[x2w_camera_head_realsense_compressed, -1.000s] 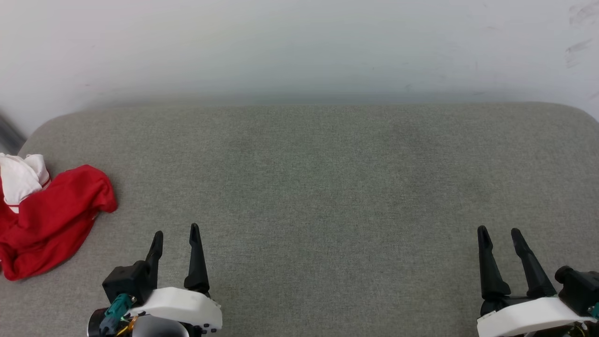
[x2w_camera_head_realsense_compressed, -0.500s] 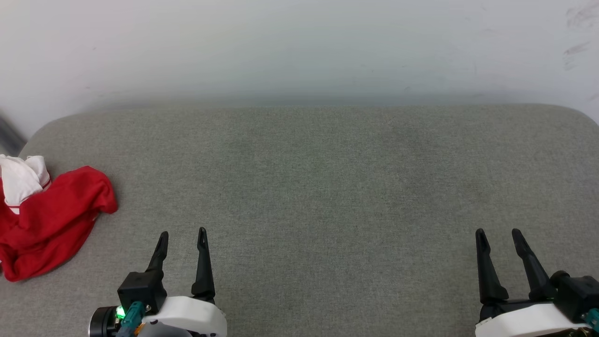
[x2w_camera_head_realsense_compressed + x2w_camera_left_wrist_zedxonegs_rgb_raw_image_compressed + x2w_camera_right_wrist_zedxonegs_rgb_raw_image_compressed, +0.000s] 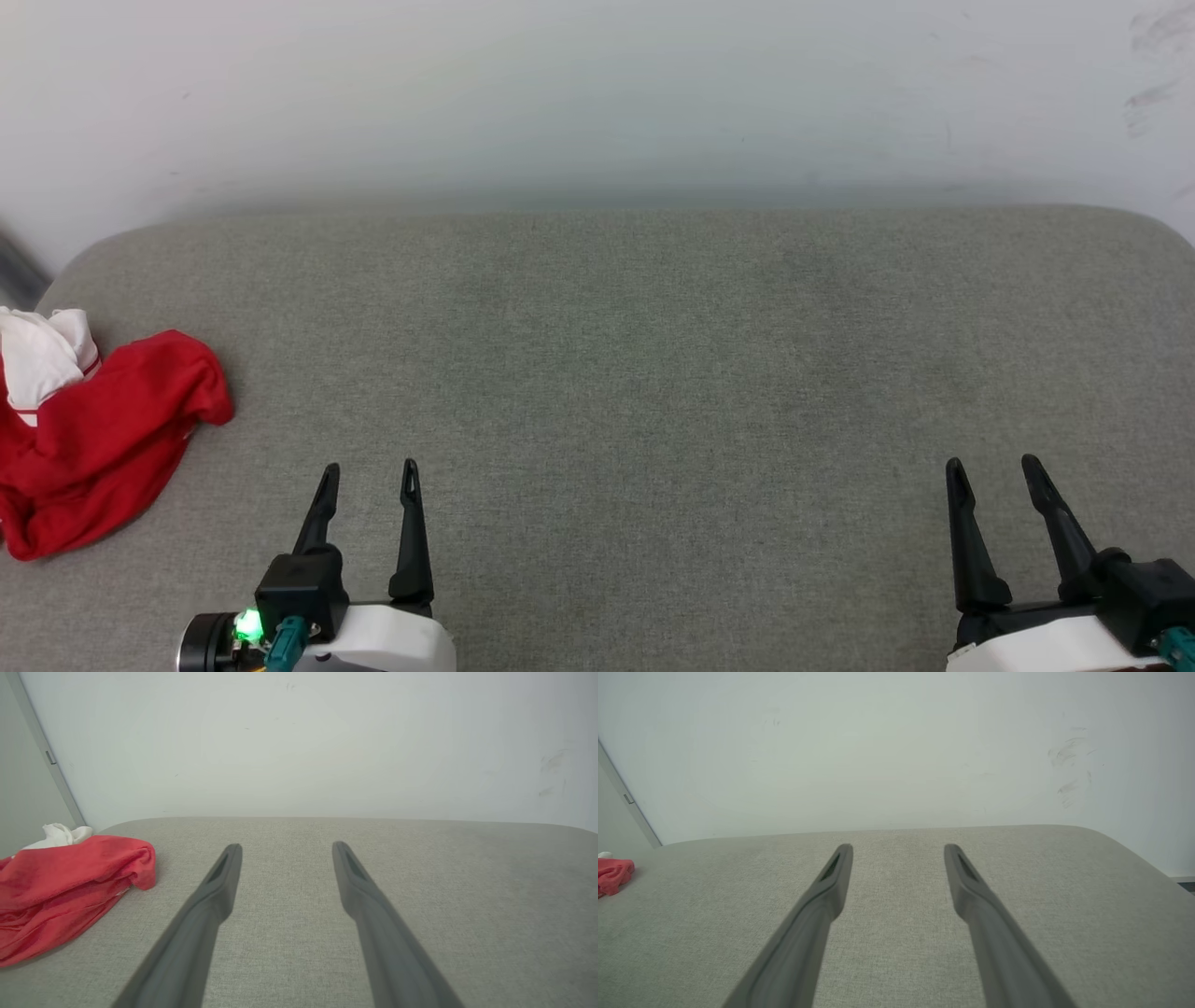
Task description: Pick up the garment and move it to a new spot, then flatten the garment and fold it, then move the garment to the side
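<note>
The garment (image 3: 103, 439) is a crumpled red heap with a white sleeve bunched at its far side, lying at the left end of the grey cushioned surface (image 3: 653, 373); it also shows as the garment (image 3: 65, 886) and, small at the left edge, the garment (image 3: 614, 875). My left gripper (image 3: 370, 469) hovers open near the front edge, to the right of the heap and apart from it. Its fingers (image 3: 224, 872) hold nothing. My right gripper (image 3: 991, 464) stands open at the front right, far from the cloth, fingers (image 3: 838, 872) spread over bare fabric.
A pale wall (image 3: 597, 93) rises directly behind the surface. The surface's rounded corners (image 3: 84, 257) curve down at the far left and far right. A grey vertical strip (image 3: 46, 756) runs along the wall at the left.
My left gripper has drawn back toward the front edge and straightened, its fingers now pointing more squarely forward. The right gripper has slid slightly back. The garment lies as before.
</note>
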`<state>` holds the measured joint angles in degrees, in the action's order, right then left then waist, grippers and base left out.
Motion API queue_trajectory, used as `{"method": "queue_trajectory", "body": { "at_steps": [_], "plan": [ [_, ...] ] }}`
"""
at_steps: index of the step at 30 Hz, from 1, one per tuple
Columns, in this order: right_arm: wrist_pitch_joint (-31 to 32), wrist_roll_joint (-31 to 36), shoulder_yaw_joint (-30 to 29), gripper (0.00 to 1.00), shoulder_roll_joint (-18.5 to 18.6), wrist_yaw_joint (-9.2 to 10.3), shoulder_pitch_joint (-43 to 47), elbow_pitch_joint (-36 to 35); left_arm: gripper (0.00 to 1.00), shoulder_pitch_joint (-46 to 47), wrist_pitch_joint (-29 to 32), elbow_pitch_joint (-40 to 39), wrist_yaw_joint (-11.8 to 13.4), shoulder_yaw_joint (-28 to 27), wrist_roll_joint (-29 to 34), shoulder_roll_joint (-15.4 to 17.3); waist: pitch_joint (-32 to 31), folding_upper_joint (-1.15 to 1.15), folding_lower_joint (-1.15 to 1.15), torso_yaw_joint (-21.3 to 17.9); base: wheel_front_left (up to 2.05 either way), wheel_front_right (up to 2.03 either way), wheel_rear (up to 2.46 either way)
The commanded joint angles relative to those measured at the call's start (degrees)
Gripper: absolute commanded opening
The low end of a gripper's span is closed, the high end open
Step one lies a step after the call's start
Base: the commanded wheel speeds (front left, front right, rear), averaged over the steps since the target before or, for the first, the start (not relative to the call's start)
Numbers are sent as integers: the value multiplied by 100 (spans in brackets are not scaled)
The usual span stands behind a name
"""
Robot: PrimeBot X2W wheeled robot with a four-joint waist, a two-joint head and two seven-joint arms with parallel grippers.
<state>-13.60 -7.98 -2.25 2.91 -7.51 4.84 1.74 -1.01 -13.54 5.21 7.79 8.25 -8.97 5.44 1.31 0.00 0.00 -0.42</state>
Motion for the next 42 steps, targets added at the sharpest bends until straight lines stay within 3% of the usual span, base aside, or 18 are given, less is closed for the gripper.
{"method": "queue_trajectory", "body": {
  "at_steps": [1,14,21,34,42],
  "plan": [
    [-38,102,-4,100,-4,4,73,-52,100,-69,-44,-5,8,-23,117,7,5,0,0,0,0,0,0],
    [-172,299,22,100,-5,4,148,-33,100,-160,-179,144,-161,-184,525,-142,24,0,0,-26,0,0,0],
    [-163,120,9,100,-5,4,170,78,100,-161,-170,253,-315,-299,406,-205,27,0,0,-27,0,0,0],
    [-162,29,-26,100,-6,4,169,132,100,-136,-170,301,-369,-416,420,-252,43,0,0,-14,0,0,0],
    [-162,92,-2,100,-6,4,173,86,100,-19,-170,265,-319,-444,385,-256,100,0,0,254,0,0,0]
  ]
}}
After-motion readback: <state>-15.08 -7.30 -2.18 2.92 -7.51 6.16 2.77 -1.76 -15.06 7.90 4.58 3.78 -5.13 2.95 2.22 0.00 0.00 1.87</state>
